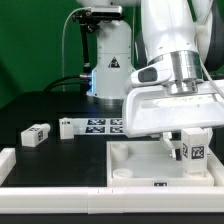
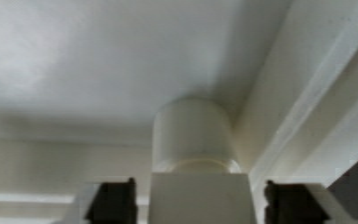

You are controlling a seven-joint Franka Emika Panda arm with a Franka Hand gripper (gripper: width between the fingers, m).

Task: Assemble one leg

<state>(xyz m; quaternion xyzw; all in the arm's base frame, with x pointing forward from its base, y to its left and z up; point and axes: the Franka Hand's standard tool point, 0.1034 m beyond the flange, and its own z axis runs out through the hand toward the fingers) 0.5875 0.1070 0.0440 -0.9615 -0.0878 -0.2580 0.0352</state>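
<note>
My gripper [image 1: 189, 143] is opening around a leg [image 1: 195, 153], a short white post with black-and-white tags on its side. The leg stands upright on the right part of the large white tabletop [image 1: 135, 165]. In the wrist view the leg [image 2: 197, 140] runs out from between the two dark fingers [image 2: 114, 202], its rounded end against the tabletop's white surface [image 2: 87, 70]. Two more legs [image 1: 36, 136] [image 1: 66, 127] lie on the black table at the exterior view's left.
The marker board [image 1: 105, 125] lies behind the tabletop by the robot base [image 1: 108, 70]. A white rail [image 1: 70, 203] runs along the table's front, with a white corner piece [image 1: 6, 160] at the left.
</note>
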